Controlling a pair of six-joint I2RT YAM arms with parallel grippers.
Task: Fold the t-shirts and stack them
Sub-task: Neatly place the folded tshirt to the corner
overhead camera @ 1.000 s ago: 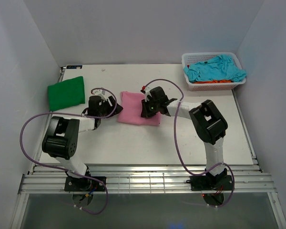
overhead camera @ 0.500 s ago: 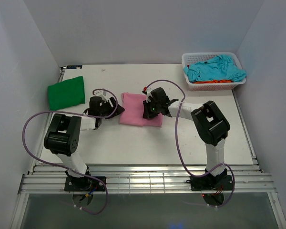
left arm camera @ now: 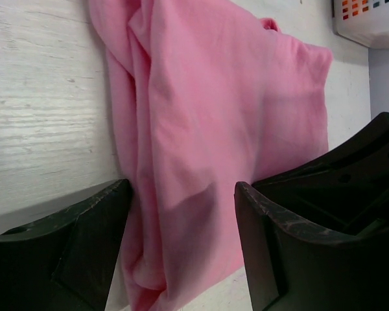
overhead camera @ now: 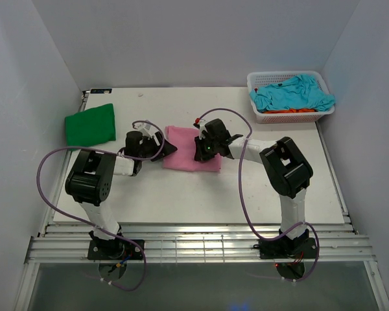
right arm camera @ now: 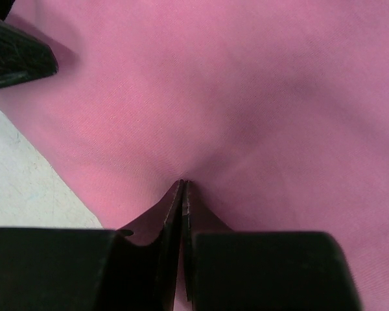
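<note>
Top external view is showing the white surface (overhead camera: 181, 194) carrying the soft pink shirt (overhead camera: 180, 157) at its middle, folded into a rumpled rectangle. The left tool (overhead camera: 167, 148) is sitting nearer its left edge than a second ago, fingers spread around the hem. The right tool (right arm camera: 183, 186) is clamping the cloth.

Looking like a robotics lab test cell: plain white panels (overhead camera: 201, 45) boxing in a white bench (overhead camera: 181, 194), left arm (overhead camera: 89, 184) & right arm (overhead camera: 286, 170) sitting bolted to alu rails (overhead camera: 201, 249), purple cables (overhead camera: 239, 194) looping loose.
</note>
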